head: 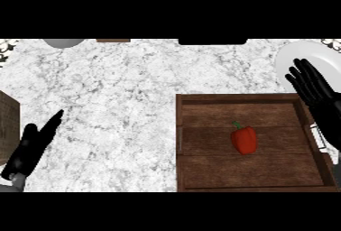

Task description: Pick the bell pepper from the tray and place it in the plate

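Near the middle of the dark brown wooden tray [200, 176] with raised rims lies the glossy red bell pepper [244, 139] with its short green stem. Its long axis runs nearly up and down in the head view, tilted a little, with the stem end pointing toward the far side of the counter and slightly to the left, and the rounded bottom toward the near edge. The pepper rests on the tray's plank floor, apart from all four rims, and no hand touches it.

Over the tray's far right corner hovers the black right hand [317, 92], its fingers straight and spread apart, tips pointing away toward the round white plate [293, 56] at the counter's far right. It holds nothing; its fingertips overlap the plate's rim in this view, though whether they touch it cannot be told. The pepper lies well apart from this hand, down and to the left of it.

At the lower left edge the black left hand [33, 146] rests above the white and grey marble counter [113, 99], fingers straight and close together, pointing up and to the right, holding nothing. It is well apart from the tray.
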Controlling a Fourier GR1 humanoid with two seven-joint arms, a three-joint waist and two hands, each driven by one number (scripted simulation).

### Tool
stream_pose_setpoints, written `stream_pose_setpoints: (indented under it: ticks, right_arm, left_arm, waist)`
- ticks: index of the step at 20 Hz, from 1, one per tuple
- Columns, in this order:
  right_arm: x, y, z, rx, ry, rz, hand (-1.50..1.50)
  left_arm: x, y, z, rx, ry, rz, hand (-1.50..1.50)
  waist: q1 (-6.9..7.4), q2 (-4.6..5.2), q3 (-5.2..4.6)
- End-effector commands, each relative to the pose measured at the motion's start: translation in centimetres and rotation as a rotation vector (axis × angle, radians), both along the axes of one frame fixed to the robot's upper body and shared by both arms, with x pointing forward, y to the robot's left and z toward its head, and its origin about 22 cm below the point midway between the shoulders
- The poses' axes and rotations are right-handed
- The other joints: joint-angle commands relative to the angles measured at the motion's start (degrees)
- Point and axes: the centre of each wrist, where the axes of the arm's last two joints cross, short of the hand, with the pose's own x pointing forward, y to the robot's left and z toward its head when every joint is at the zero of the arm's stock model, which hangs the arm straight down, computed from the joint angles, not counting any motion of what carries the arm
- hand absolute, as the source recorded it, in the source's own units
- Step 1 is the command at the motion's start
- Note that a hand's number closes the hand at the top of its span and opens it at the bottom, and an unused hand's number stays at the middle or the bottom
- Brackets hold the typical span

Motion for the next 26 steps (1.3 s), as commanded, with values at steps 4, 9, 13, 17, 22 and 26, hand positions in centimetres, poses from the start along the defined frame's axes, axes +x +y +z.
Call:
stream_pose_setpoints:
  ticks: [4, 9, 13, 17, 22, 26]
  right_arm:
    - [1.2, 4.7, 0.5, 0.11, 0.078, 0.294, 1.5]
    - [0.6, 1.0, 10.6, -0.698, -0.312, 0.191, 1.5]
    - [-1.2, 0.5, -2.9, -0.288, -0.19, 0.033, 1.5]
    - [-1.7, 1.6, -7.2, 0.142, -0.131, 0.199, -1.5]
    - [-0.7, -2.7, -6.4, -0.225, -0.156, 0.441, -1.5]
    - [0.6, -2.5, -2.7, -0.572, -0.238, 0.395, -1.5]
  left_arm:
    - [0.9, -4.4, -0.3, -0.098, -0.146, 0.085, 0.0]
    - [1.1, -5.6, -0.3, -0.18, -0.151, 0.114, 0.0]
    - [1.2, -8.1, -1.0, -0.218, -0.184, 0.15, 0.0]
    - [1.5, -9.5, -0.8, -0.232, -0.179, 0.144, 0.0]
    - [1.9, -9.3, -0.2, -0.211, -0.187, 0.156, 0.0]
    - [0.6, -9.6, -1.2, -0.215, -0.176, 0.15, 0.0]
  waist:
    - [2.03, -2.2, 0.66]
    - [1.09, -4.14, -0.12]
    - [-0.05, -1.87, 1.04]
    - [0.86, -1.71, 1.05]
    - [1.22, -2.11, 0.75]
    - [1.26, -2.32, 0.65]
